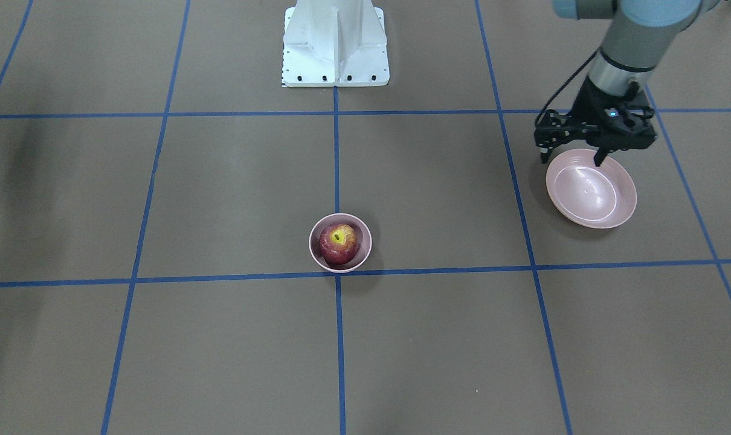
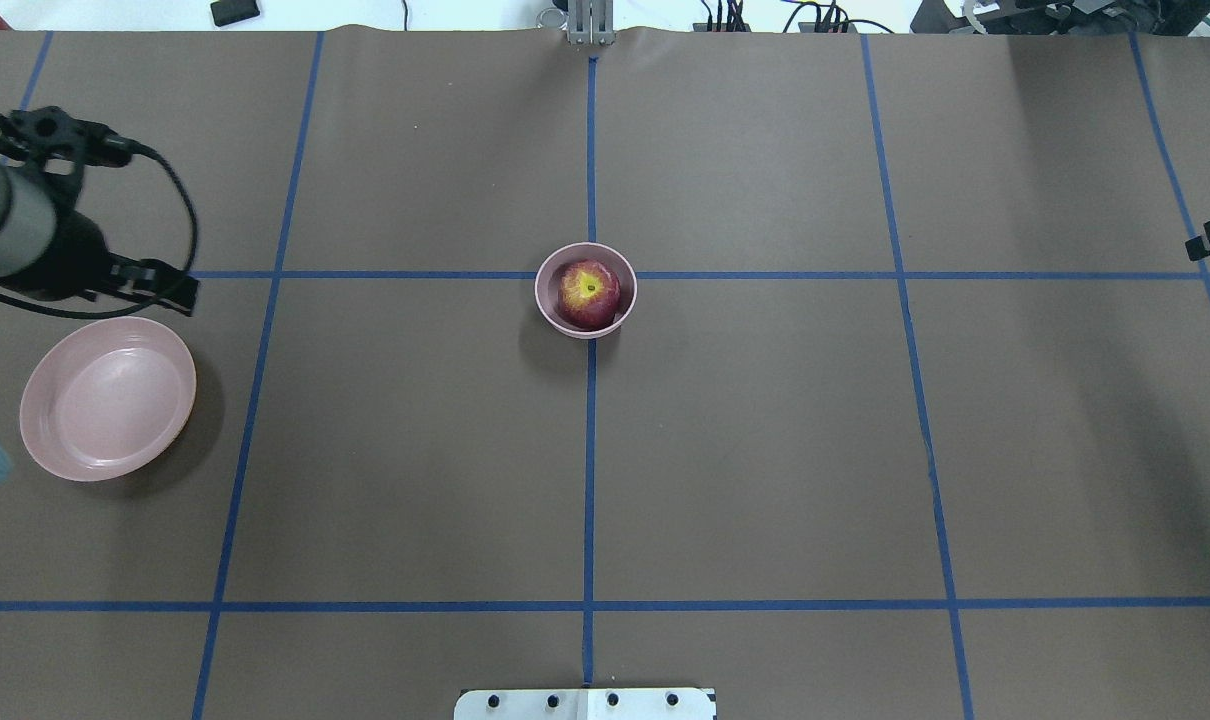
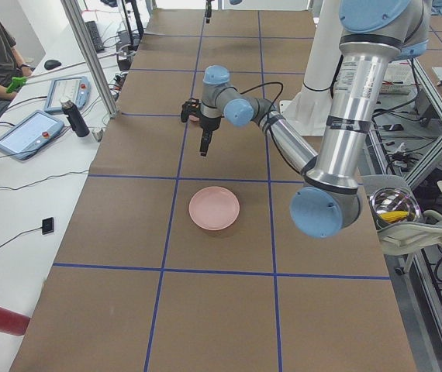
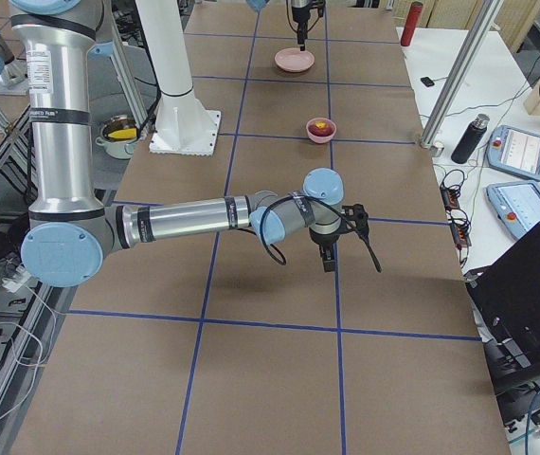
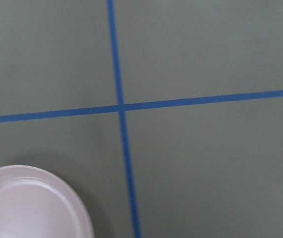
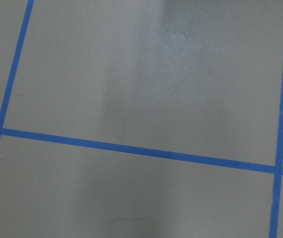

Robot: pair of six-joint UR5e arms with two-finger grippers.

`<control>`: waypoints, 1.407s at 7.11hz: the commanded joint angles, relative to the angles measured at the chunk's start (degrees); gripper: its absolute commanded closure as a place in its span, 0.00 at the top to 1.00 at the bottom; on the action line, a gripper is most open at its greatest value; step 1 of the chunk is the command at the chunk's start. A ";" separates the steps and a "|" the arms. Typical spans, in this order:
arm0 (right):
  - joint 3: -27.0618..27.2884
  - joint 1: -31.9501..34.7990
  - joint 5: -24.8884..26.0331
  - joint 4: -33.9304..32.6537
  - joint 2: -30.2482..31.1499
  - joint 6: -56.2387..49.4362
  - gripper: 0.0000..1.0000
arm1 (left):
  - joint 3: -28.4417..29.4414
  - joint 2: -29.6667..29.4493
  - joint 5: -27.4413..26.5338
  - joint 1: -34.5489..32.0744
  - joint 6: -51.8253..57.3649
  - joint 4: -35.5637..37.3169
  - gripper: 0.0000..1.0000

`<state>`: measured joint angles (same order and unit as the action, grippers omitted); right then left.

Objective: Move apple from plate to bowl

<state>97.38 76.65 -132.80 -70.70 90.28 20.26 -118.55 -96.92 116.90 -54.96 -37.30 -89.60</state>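
The small dark red apple (image 1: 339,243) sat in the deep pale pink bowl (image 1: 313,243), far off at the spread, empty left gripper's (image 1: 572,158) 8 o'clock in the front view. Whether the right gripper (image 4: 341,251) was spread or closed could not be told.

The worktop (image 2: 765,450) is brown and flat, ruled into large squares by blue tape lines (image 2: 925,275). The bowl (image 2: 543,300) stands on the centre line, over a crossing. The plate (image 2: 108,398) lies well apart on the robot's left, inside one square. A white base plate (image 1: 335,60) sits at the robot's edge
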 commanded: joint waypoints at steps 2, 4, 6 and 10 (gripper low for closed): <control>0.35 1.04 0.52 0.47 0.86 -0.57 1.00 | 11.98 12.93 20.22 -21.88 24.01 -12.19 0.98; 1.57 2.27 0.26 0.56 2.87 -0.92 1.00 | 18.00 18.24 20.56 -25.46 17.96 -25.42 0.98; 4.39 2.81 -0.44 -0.14 5.69 -1.71 1.00 | 18.61 18.34 20.65 -25.29 19.60 -24.75 0.98; 4.04 3.06 -2.20 -6.70 4.29 -7.73 1.00 | 15.05 16.77 20.04 -26.43 24.47 -14.79 0.98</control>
<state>101.50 78.97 -134.49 -73.75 95.34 16.47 -101.27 -79.36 137.11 -81.22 -13.32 -110.26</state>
